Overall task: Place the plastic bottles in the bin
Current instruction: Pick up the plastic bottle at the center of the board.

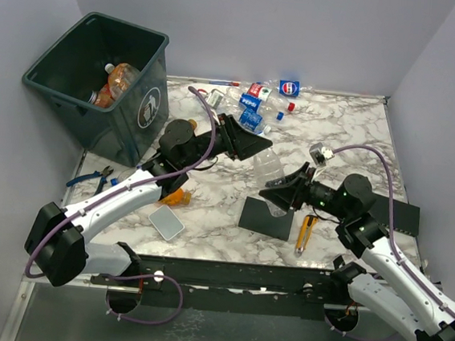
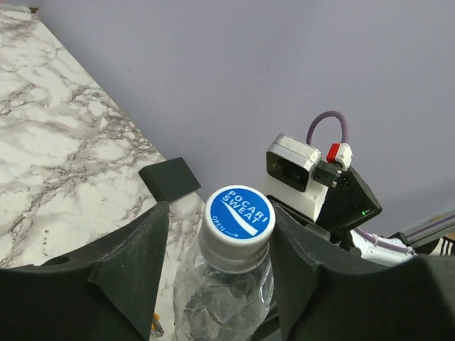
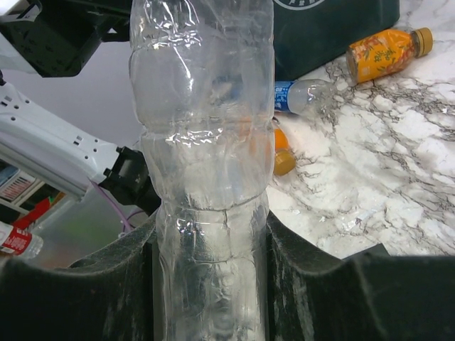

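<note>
One crushed clear plastic bottle (image 1: 269,170) hangs over the middle of the table between both arms. My right gripper (image 1: 277,195) (image 3: 210,234) is shut on its lower body (image 3: 202,142). My left gripper (image 1: 258,147) (image 2: 220,213) straddles its top end, where a blue-and-white cap (image 2: 238,217) sits between the fingers; one finger touches the cap, and a gap shows on the other side. Several more bottles (image 1: 258,101) lie at the table's back. An orange bottle (image 1: 178,198) lies by the left arm. The dark bin (image 1: 111,127) at the far left holds orange-tinted bottles (image 1: 122,80).
A black square pad (image 1: 267,220) lies under the held bottle, with a yellow utility knife (image 1: 306,233) to its right. A small grey pad (image 1: 166,223) and blue pliers (image 1: 90,178) lie near the left arm. Purple walls close in the table.
</note>
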